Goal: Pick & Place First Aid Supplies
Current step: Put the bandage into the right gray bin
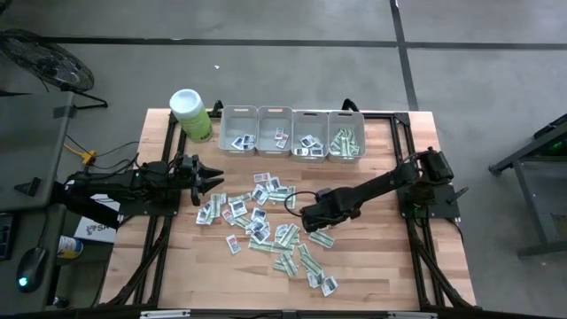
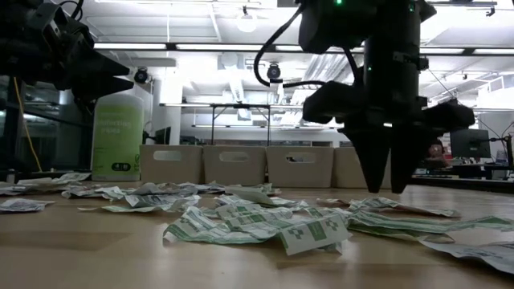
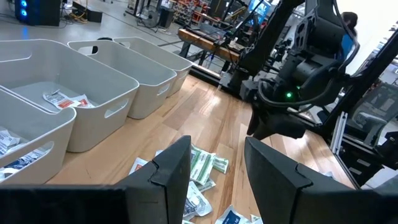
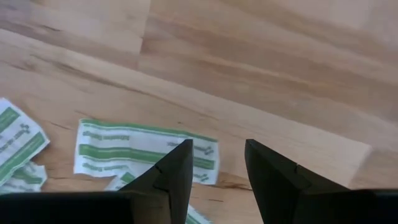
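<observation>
The first aid supplies (image 1: 266, 221) lie scattered flat on the middle of the wooden table: small white packets and green-and-white strips, also seen in the low view (image 2: 265, 221). My right gripper (image 1: 312, 220) points down over the right part of the heap, open, with its fingertips (image 2: 388, 189) just above the packets. A green-and-white strip (image 4: 143, 152) lies on the wood next to one of its fingers; bare wood shows between the fingertips (image 4: 217, 144). My left gripper (image 1: 220, 182) waits level at the table's left, open (image 3: 217, 142), holding nothing.
Several grey bins (image 1: 292, 133) stand in a row along the far edge, each with a few packets inside. A lime-green canister (image 1: 190, 113) with a white lid stands left of them. Bare wood lies at the table's near right (image 1: 399, 257).
</observation>
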Tool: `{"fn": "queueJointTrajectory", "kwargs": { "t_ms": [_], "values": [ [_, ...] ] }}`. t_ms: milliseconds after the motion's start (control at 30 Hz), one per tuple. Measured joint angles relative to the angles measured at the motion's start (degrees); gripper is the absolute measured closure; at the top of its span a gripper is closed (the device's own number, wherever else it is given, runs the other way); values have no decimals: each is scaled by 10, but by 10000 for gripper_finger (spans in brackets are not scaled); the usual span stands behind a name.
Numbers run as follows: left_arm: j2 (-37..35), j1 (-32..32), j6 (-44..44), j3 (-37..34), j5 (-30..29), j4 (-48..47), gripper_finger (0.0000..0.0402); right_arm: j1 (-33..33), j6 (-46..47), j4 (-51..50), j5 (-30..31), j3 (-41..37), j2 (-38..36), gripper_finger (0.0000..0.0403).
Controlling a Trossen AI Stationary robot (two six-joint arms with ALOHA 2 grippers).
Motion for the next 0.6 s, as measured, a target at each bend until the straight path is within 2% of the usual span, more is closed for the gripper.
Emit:
{"fn": "queueJointTrajectory", "kwargs": {
  "t_ms": [167, 433, 600],
  "values": [
    [0, 0, 0, 0, 0, 0, 252, 0, 5, 41, -19, -18, 10, 263],
    [0, 0, 0, 0, 0, 0, 252, 0, 7, 41, -31, -17, 38, 264],
    [0, 0, 0, 0, 0, 0, 252, 0, 7, 38, -28, -17, 42, 284]
  ]
}}
